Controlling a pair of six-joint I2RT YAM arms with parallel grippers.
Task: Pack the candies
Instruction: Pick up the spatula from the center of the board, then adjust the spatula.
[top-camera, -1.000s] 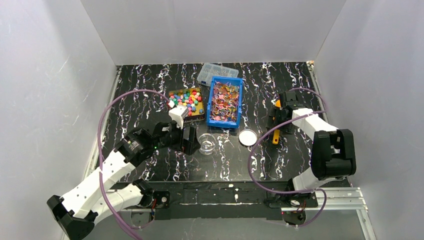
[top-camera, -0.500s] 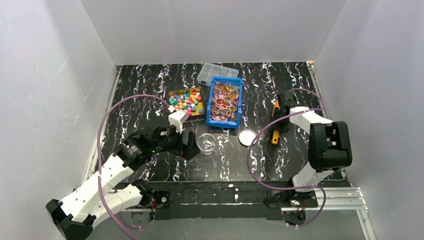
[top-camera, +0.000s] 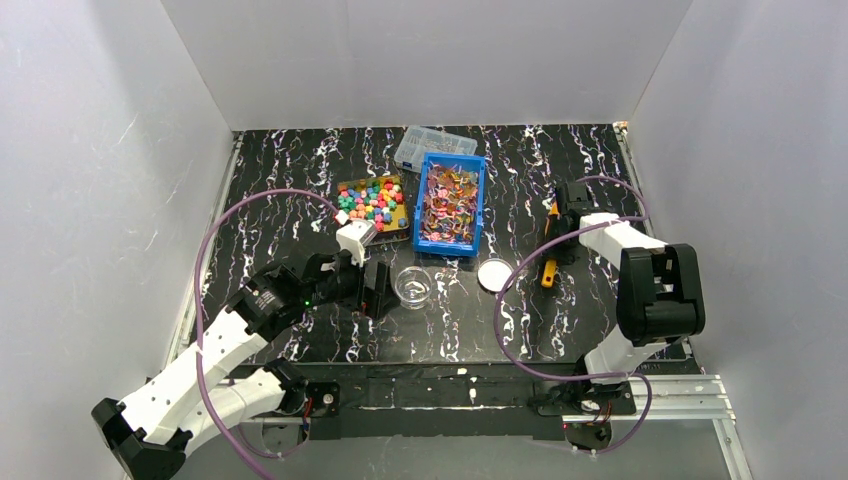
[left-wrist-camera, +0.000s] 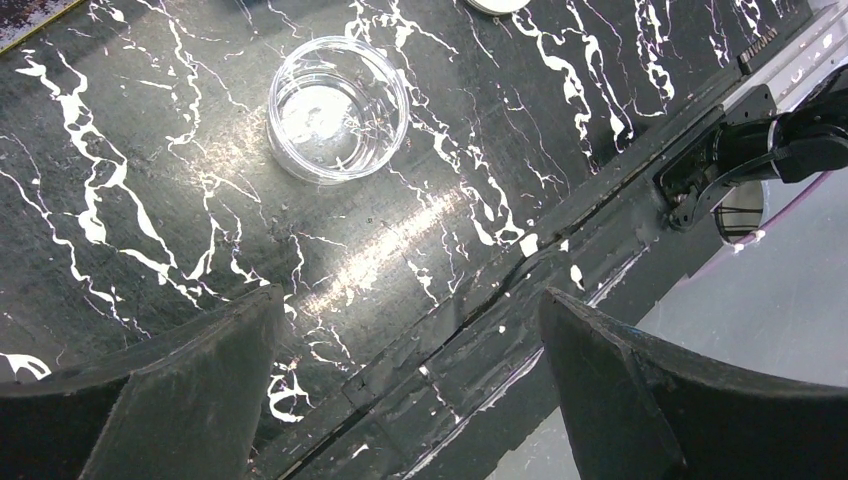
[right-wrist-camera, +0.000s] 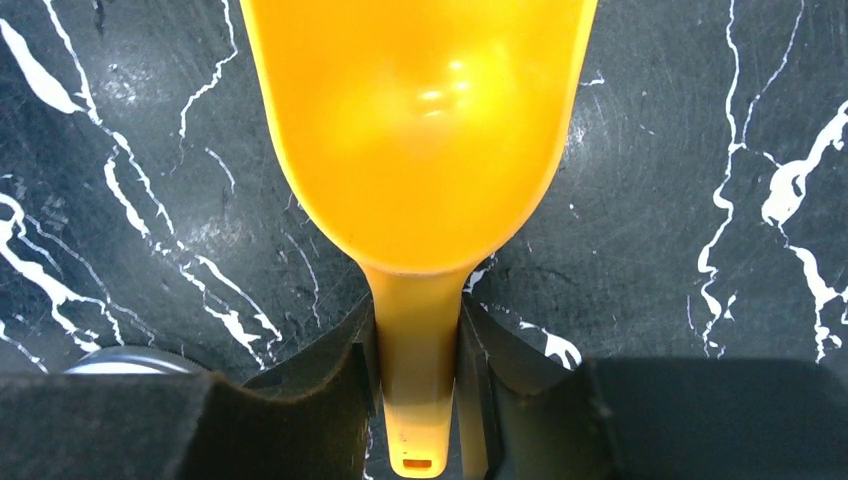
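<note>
The wrapped candies (top-camera: 449, 201) fill a blue bin. The chunky coloured candies (top-camera: 372, 201) lie in a flat tray to its left. A clear empty jar (top-camera: 414, 287) stands in front of both and also shows in the left wrist view (left-wrist-camera: 338, 108). My left gripper (top-camera: 375, 290) is open and empty just left of the jar (left-wrist-camera: 410, 385). My right gripper (top-camera: 557, 245) is shut on the handle of an orange scoop (top-camera: 546, 273), low over the table. In the right wrist view the empty scoop (right-wrist-camera: 420, 130) points away from the gripper (right-wrist-camera: 418, 370).
A white lid (top-camera: 494, 274) lies between the jar and the scoop, its edge in the right wrist view (right-wrist-camera: 120, 360). A clear compartment box (top-camera: 434, 145) sits behind the bin. White walls close in three sides. The table's front rail (left-wrist-camera: 620, 200) is near my left gripper.
Over the last second my left gripper drew back slightly from the jar, and my right gripper came down a little and closed on the scoop's handle. In the last half second my left gripper hardly moved.
</note>
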